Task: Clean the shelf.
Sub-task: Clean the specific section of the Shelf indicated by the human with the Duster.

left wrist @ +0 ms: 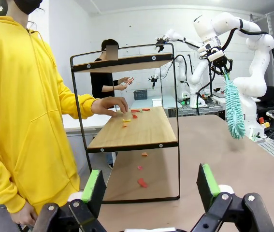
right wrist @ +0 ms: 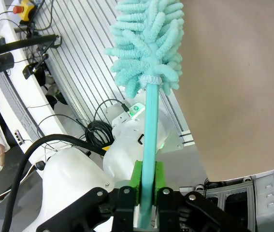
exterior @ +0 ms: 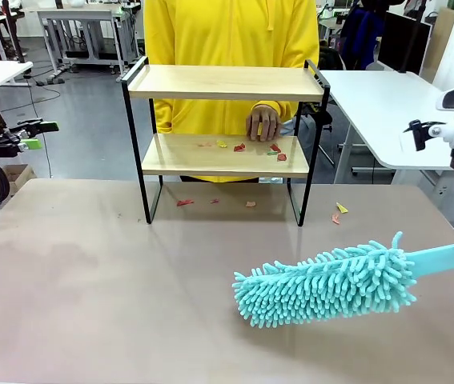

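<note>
Left gripper [left wrist: 151, 186] jaws wide and empty at the left edge, shelf [exterior: 227, 82] far centre on the table [exterior: 90, 280], person's hand [exterior: 263, 122] on its lower board beside coloured scraps [exterior: 239, 146], teal duster [exterior: 327, 284] near right, handle pinched by right gripper [right wrist: 146, 181].

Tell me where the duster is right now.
In the front view the teal duster hangs low over the right half of the table, in front of the shelf, its handle clamped in the right tool.

Fluffy chenille duster [exterior: 331, 284], matt wooden shelf [exterior: 225, 82] boards
</note>
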Tool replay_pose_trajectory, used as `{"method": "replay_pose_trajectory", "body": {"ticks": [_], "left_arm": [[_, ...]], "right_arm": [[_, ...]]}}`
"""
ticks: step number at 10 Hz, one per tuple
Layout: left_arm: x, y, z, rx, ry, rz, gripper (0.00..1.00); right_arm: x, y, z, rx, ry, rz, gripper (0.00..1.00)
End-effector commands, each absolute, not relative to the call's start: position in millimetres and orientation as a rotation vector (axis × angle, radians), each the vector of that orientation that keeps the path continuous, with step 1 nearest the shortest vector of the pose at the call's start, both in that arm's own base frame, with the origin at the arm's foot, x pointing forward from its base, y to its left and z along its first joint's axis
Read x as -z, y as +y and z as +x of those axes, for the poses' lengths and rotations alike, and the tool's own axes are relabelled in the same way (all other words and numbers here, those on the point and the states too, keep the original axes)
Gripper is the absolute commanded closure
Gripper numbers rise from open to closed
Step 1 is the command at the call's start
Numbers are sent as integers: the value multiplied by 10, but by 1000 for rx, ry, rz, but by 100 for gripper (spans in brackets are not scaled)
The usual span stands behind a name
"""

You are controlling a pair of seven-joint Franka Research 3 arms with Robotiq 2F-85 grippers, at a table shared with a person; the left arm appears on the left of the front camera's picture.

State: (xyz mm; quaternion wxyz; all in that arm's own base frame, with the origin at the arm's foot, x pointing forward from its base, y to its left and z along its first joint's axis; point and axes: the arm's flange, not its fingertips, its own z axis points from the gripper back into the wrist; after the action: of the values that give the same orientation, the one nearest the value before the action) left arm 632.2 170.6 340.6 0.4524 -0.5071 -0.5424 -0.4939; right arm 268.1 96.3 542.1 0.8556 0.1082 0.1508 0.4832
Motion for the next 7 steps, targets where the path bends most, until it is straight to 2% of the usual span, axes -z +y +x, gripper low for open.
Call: {"method": "replay_pose_trajectory", "body": {"ticks": [1, 5, 7], "left_arm": [[-3433, 1703, 6306, 1218, -1340, -1246, 0], [-3433, 1703, 6306, 1218, -1340, -1246, 0], [-3433, 1703, 6306, 1218, -1340, -1246, 0]], "right_arm": [[-5531, 1027, 2637, -993, 265, 266, 87], [-5859, 1625, 2480, -787, 85, 352, 87], [-5921, 2011, 2460, -567, 21, 408, 87]]}}
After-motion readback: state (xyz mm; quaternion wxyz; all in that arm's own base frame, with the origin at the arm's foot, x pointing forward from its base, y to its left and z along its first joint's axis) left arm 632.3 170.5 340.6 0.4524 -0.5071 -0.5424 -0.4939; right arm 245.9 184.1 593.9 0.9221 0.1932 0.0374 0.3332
